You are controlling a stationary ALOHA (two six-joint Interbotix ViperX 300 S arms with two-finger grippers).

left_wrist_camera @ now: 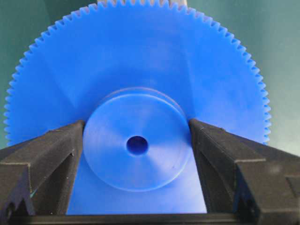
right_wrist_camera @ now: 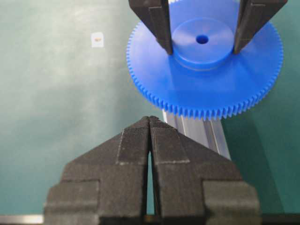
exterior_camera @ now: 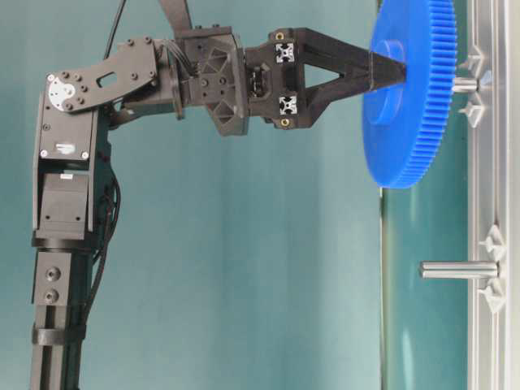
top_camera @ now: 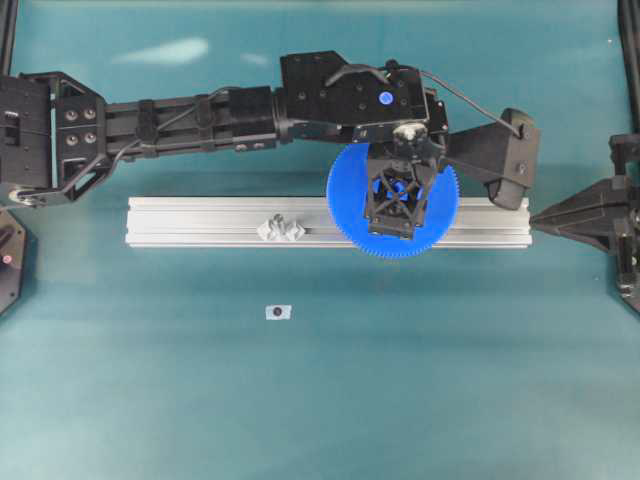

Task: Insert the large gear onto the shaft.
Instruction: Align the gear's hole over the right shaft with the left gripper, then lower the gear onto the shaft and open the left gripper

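My left gripper (left_wrist_camera: pixel 136 125) is shut on the raised hub of the large gear (left_wrist_camera: pixel 140 65), one finger on each side. It holds the blue disc flat above the aluminium rail (top_camera: pixel 200 222). The gear (exterior_camera: pixel 410 122) sits over the shaft, the shorter-looking pin (exterior_camera: pixel 465 84), and only a short stub shows between gear and rail. No pin tip shows in the centre hole (left_wrist_camera: pixel 137 145). The other (exterior_camera: pixel 459 270), longer-looking pin stands free between its clear brackets (top_camera: pixel 281 228), left of the gear (top_camera: pixel 345 200). My right gripper (right_wrist_camera: pixel 150 119) is shut and empty off the rail's right end.
The left arm (top_camera: pixel 200 120) stretches across the back of the table from the left. A small white tag (top_camera: pixel 278 312) lies on the teal mat in front of the rail. The right gripper's (top_camera: pixel 540 215) tip is well above the table.
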